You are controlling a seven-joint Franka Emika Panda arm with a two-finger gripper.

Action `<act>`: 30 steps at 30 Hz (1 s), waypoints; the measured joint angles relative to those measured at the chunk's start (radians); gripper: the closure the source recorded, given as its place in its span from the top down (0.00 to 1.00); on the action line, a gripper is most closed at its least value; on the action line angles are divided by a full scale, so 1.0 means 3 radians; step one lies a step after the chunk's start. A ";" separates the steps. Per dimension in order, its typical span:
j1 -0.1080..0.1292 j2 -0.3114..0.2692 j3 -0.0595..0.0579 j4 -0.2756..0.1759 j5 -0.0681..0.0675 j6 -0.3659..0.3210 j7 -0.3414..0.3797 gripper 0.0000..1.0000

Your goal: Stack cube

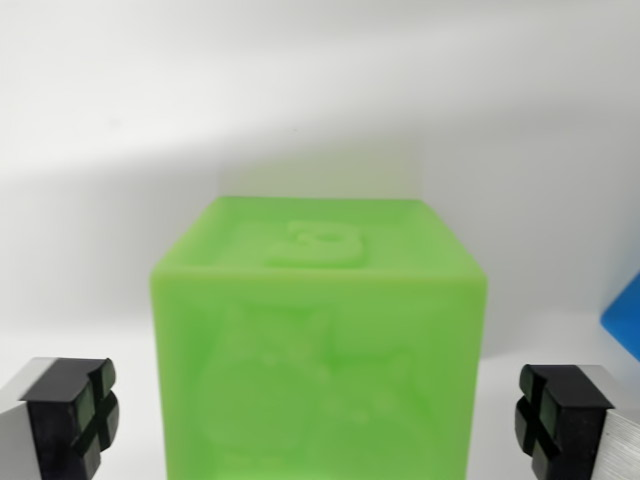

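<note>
My end effector (320,415) is spread wide, straddling the green cube (318,340) at six o'clock without touching. If I close off-centre, it could twist or slip out.

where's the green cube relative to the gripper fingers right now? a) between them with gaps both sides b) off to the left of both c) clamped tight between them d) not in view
a: the green cube sits between the fingers, with white surface visible either side.

White table (120,230) bears a green cube (318,340); blue object (624,315) at right.
</note>
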 joint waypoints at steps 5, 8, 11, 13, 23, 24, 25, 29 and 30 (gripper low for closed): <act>-0.0002 0.0096 0.0004 0.0028 0.0002 0.0067 -0.0001 1.00; -0.0003 0.0127 0.0006 0.0037 0.0003 0.0090 -0.0001 1.00; -0.0004 0.0150 0.0007 0.0047 0.0003 0.0104 -0.0001 0.00; -0.0004 0.0155 0.0007 0.0050 0.0003 0.0107 -0.0001 0.00; -0.0004 0.0154 0.0008 0.0051 0.0003 0.0108 -0.0001 0.00; -0.0004 0.0154 0.0008 0.0052 0.0003 0.0108 -0.0001 0.00; -0.0004 0.0154 0.0008 0.0052 0.0003 0.0108 -0.0001 0.00; -0.0004 0.0154 0.0008 0.0052 0.0003 0.0108 -0.0001 0.00; -0.0004 0.0154 0.0008 0.0052 0.0003 0.0108 -0.0001 0.00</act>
